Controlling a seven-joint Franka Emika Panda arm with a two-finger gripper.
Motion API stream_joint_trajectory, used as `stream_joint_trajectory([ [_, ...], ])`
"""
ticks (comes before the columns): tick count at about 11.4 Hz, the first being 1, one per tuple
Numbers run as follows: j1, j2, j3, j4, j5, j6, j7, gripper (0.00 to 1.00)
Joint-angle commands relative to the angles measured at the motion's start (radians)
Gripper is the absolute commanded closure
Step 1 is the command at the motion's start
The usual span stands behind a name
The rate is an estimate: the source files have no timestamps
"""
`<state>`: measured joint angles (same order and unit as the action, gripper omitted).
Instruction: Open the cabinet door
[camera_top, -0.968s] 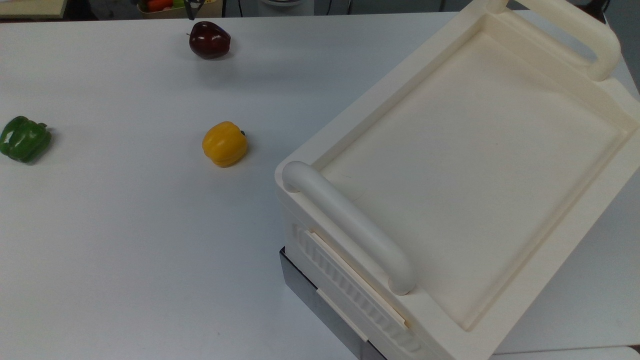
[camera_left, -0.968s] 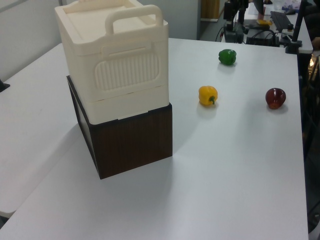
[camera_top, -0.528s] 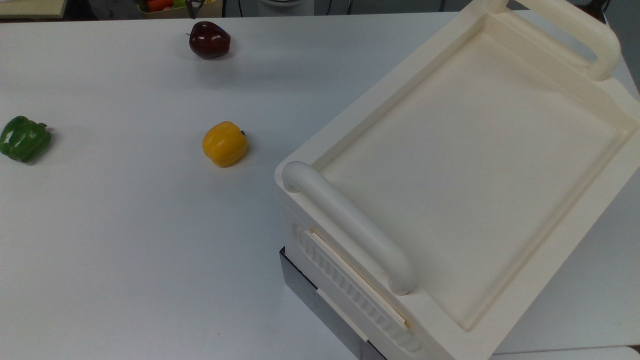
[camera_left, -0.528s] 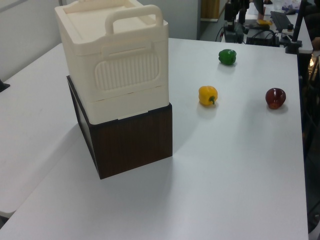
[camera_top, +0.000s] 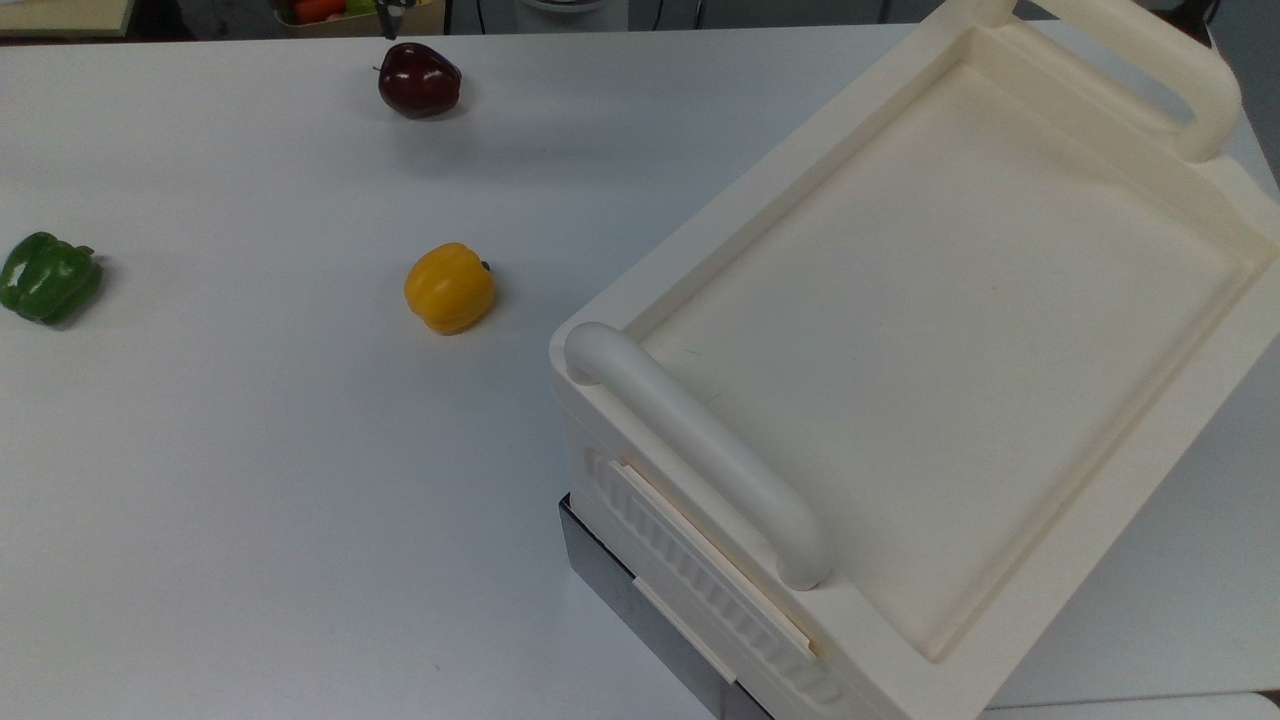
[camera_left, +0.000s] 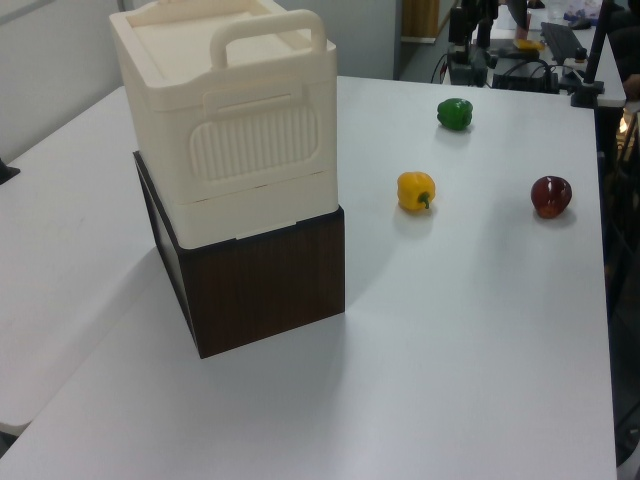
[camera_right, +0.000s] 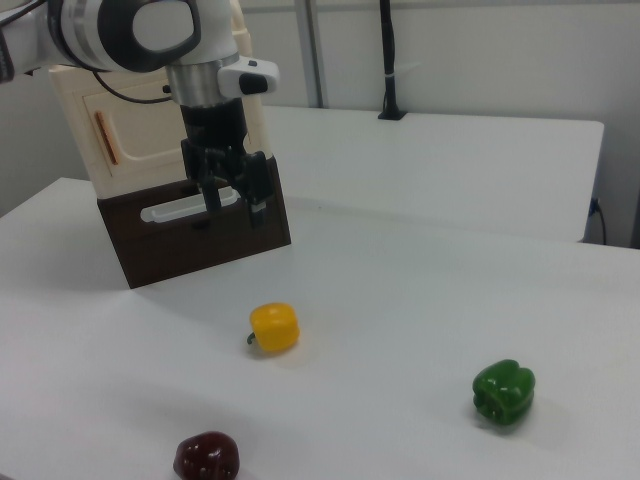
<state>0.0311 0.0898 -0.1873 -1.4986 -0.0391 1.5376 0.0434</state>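
hand (camera_right: 231, 205) spread, hanging before the cabinet
cabinet door (camera_right: 140, 135) shut, its copper strip (camera_right: 101, 137) upright; hand apart from it.

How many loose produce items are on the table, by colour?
Green pepper: 1
Yellow pepper: 1
Dark red apple: 1
Total: 3

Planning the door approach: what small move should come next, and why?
Probably rise toward the right view's left: the open gripper hangs before the dark base, while the copper strip on the cabinet door sits higher, untouched.
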Motion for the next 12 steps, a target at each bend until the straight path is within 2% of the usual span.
stream_joint_trajectory([
  [1,0.02,-0.012,-0.003,-0.022,0.019,-0.016,-0.019,0.0],
  [5,0.021,0.004,-0.001,-0.023,0.07,-0.005,-0.046,0.0],
  [8,0.009,0.021,-0.003,-0.008,0.203,0.037,-0.131,0.0],
  [11,0.023,0.059,0.002,-0.003,0.225,0.107,-0.198,0.0],
  [12,0.035,0.062,0.015,-0.002,0.225,0.149,-0.259,0.0],
])
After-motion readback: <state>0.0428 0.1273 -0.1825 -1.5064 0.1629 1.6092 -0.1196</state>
